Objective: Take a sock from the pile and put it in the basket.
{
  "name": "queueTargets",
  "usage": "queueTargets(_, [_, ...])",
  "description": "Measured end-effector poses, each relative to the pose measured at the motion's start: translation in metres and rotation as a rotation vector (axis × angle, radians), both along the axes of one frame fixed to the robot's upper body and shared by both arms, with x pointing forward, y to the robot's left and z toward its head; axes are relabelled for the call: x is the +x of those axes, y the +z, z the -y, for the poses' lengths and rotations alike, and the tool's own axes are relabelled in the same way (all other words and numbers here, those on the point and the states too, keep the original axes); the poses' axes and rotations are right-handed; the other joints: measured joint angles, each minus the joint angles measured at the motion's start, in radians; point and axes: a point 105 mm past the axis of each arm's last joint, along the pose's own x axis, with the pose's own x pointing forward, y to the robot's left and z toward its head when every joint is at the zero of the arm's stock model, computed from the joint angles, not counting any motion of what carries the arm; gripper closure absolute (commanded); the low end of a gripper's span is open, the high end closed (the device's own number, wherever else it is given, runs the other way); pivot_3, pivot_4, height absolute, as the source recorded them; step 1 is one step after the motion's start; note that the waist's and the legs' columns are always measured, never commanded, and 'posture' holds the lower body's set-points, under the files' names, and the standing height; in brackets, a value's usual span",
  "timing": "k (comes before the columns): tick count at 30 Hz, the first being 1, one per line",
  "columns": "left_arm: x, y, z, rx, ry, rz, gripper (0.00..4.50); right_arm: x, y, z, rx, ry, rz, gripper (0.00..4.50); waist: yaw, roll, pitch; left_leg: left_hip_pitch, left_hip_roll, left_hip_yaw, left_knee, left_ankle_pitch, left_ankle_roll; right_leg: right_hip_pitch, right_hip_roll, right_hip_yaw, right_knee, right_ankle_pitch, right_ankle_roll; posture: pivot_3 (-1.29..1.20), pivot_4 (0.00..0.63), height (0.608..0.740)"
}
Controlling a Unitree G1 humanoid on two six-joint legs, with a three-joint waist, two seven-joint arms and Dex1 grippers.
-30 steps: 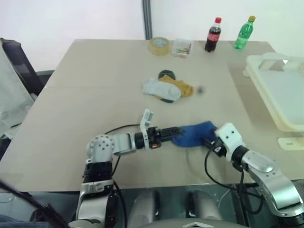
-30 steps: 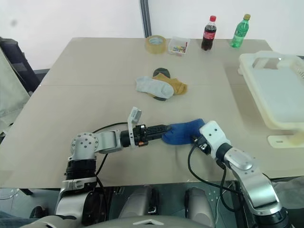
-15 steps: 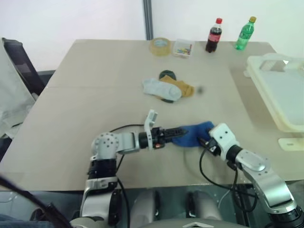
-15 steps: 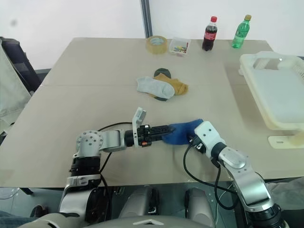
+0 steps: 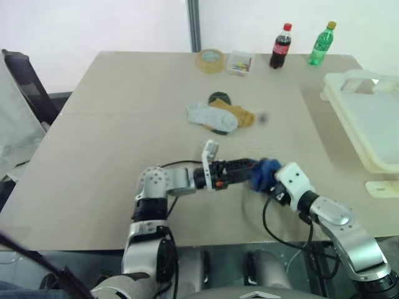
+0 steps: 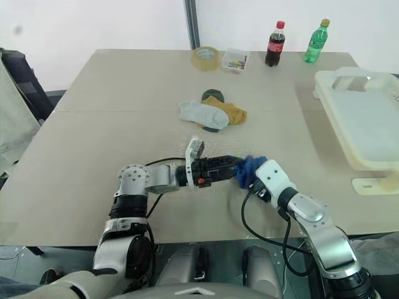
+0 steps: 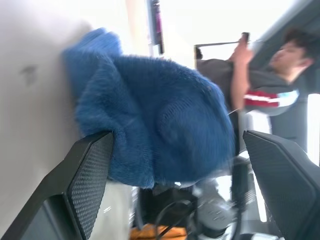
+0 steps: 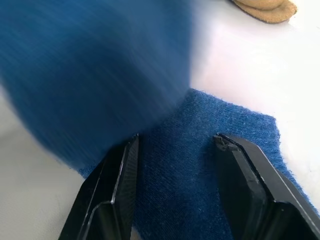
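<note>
The blue sock (image 5: 262, 174) lies bunched into a lump near the table's front edge, apart from the pile (image 5: 219, 115) of grey, mustard and dark green socks. My left gripper (image 5: 252, 168) points right, level with the table. Its jaws stand wide open, and the sock (image 7: 160, 130) is heaped between them. From the right, my right gripper (image 5: 270, 187) meets the same sock, its fingers (image 8: 120, 185) apart over a flat part of the fabric (image 8: 200, 165). The cream basket (image 6: 343, 75) stands at the table's right edge.
A tape roll (image 5: 209, 60), a small clear box (image 5: 239, 63), a cola bottle (image 5: 280, 45) and a green bottle (image 5: 320, 43) line the far edge. A dark chair (image 5: 25, 81) stands at the left. A person (image 7: 272, 75) sits behind.
My left gripper has slid to the right, pushing the sock's flat left end into a lump against the right gripper. The right gripper has stayed where it was.
</note>
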Motion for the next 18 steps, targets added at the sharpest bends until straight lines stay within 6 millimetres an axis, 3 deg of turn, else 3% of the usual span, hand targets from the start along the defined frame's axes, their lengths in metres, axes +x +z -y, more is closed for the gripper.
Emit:
queueTargets(8, [-0.002, 0.004, 0.014, -0.045, -0.027, -0.010, 0.07, -0.001, 0.003, 0.006, 0.004, -0.014, -0.023, 2.09, 0.001, 0.000, 0.000, 0.000, 0.000, 0.000, 0.000, 0.000, 0.000, 0.000, 0.000, 0.000, 0.000, 0.000, 0.000, 0.00, 0.150, 0.735])
queueTargets(18, [0.006, 0.006, 0.029, -0.064, -0.043, -0.025, 0.07, -0.013, 0.024, 0.041, -0.043, -0.057, -0.113, 2.09, 0.001, 0.000, 0.001, -0.001, 0.000, -0.001, 0.000, -0.003, 0.005, -0.001, 0.000, -0.001, -0.001, 0.000, 0.000, 0.00, 0.150, 0.735])
